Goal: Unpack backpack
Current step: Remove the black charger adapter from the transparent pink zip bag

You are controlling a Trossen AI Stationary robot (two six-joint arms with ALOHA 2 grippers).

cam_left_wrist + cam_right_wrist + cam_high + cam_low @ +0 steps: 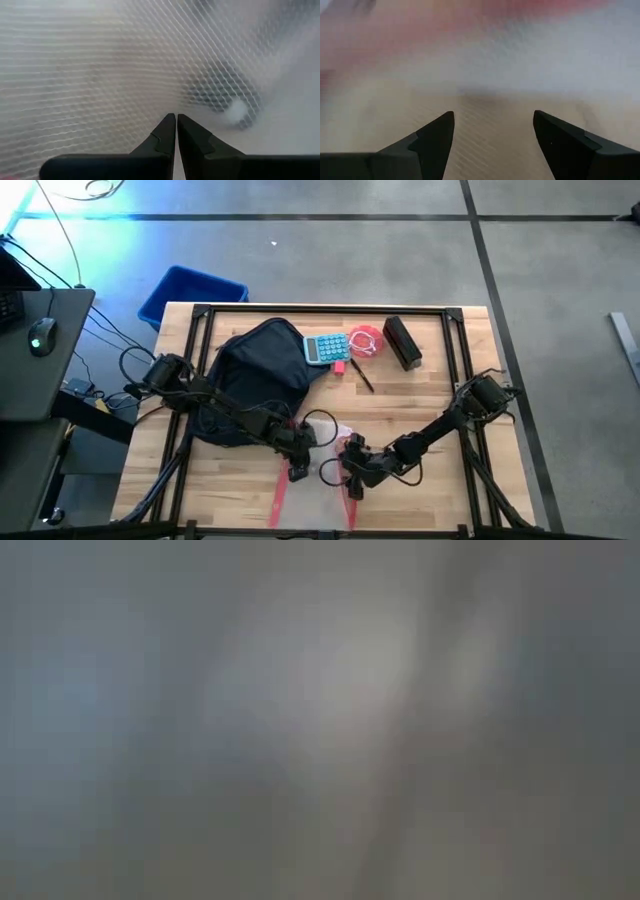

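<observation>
Navy backpack (258,375) lies on table's (440,490) left-centre. Left gripper (176,120) w/ fingers pressed together at clear mesh pouch (125,65) (grip unclear). Right gripper (492,127) wide apart, nothing between.

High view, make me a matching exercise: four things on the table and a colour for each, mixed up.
Things:
1. backpack
2. calculator
3. coiled cable
4. rectangular box

Colours:
A. pink
B. black
C. dark navy
D. light blue

Pairs: 1-C, 2-D, 3-A, 4-B
</observation>
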